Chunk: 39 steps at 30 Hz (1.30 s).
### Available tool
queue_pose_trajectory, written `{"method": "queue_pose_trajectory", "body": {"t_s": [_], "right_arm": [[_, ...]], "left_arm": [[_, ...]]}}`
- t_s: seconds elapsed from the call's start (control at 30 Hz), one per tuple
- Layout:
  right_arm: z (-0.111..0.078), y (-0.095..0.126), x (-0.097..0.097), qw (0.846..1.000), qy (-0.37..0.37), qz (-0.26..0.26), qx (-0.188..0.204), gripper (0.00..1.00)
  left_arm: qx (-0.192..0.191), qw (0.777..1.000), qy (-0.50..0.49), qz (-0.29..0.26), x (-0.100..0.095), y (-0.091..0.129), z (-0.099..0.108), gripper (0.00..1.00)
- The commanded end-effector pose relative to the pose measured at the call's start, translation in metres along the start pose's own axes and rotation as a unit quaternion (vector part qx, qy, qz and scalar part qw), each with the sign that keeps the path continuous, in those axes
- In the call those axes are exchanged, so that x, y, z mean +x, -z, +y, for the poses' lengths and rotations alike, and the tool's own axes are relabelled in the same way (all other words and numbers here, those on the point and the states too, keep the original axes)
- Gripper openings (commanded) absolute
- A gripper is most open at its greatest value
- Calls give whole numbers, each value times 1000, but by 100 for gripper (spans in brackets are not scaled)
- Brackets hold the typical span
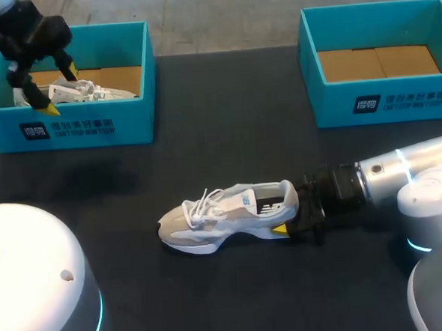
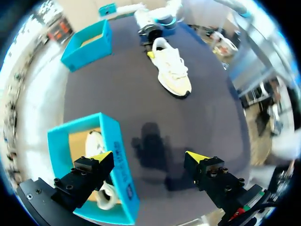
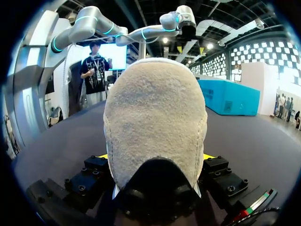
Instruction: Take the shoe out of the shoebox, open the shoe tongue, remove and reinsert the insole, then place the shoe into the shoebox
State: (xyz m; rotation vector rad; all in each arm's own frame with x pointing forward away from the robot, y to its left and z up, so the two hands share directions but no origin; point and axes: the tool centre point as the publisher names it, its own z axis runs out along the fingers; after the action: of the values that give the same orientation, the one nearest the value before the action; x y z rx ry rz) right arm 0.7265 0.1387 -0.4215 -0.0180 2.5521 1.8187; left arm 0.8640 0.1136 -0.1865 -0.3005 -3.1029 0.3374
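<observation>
Closest of all, in the right wrist view, is the fuzzy back of the white and grey sneaker (image 3: 155, 113); it sits between the two yellow-tipped fingers of the right gripper (image 3: 155, 157), and both fingers press on it, one from each side, so this pincer is closed on the heel. From the head view the sneaker (image 1: 228, 214) stands on its sole on the black table (image 1: 242, 149), out of both boxes; its toe points away from the right arm, and its white laces are on top. The right gripper (image 1: 296, 222) comes in low and flat along the table. Far back on the left side is a teal cardboard shoebox (image 1: 91, 128) with a second white shoe (image 1: 89, 89) lying inside it. The left gripper (image 1: 61, 90) hangs over this box with its fingers wide apart, holding nothing; in the left wrist view one finger of the left gripper (image 2: 148, 157) is over the box and the other is over the bare table. Another teal cardboard shoebox (image 1: 382, 99) sits far back on the right side, well apart from the first, and shows its brown floor.
</observation>
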Motion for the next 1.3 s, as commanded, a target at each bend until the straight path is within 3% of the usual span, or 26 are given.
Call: {"method": "queue_pose_trajectory", "body": {"t_s": [0.03, 0.5, 0.6, 0.73, 0.83, 0.97, 1.27, 1.3], "right_arm": [[-1, -4, 0, 1000, 0, -1, 0, 0], [-1, -4, 0, 1000, 0, -1, 0, 0], [-1, -4, 0, 1000, 0, -1, 0, 0], [-1, -4, 0, 1000, 0, -1, 0, 0], [-1, -4, 0, 1000, 0, -1, 0, 0], [-1, -4, 0, 1000, 0, -1, 0, 0], [-1, -4, 0, 1000, 0, -1, 0, 0], [-1, -4, 0, 1000, 0, -1, 0, 0]], "left_arm": [[-71, 985, 157, -8, 17, -7, -11, 100], [-62, 983, 174, -12, 23, -8, -15, 100], [-55, 959, 277, -7, 36, -12, -34, 100], [-78, 907, 414, -20, 49, -19, -55, 100], [-94, 872, 479, -13, 55, -22, -67, 100], [-87, 833, 546, -11, 68, -24, -83, 100], [-45, 780, 624, 18, 91, -38, -112, 100], [-51, 788, 614, -6, 94, -40, -116, 100]]}}
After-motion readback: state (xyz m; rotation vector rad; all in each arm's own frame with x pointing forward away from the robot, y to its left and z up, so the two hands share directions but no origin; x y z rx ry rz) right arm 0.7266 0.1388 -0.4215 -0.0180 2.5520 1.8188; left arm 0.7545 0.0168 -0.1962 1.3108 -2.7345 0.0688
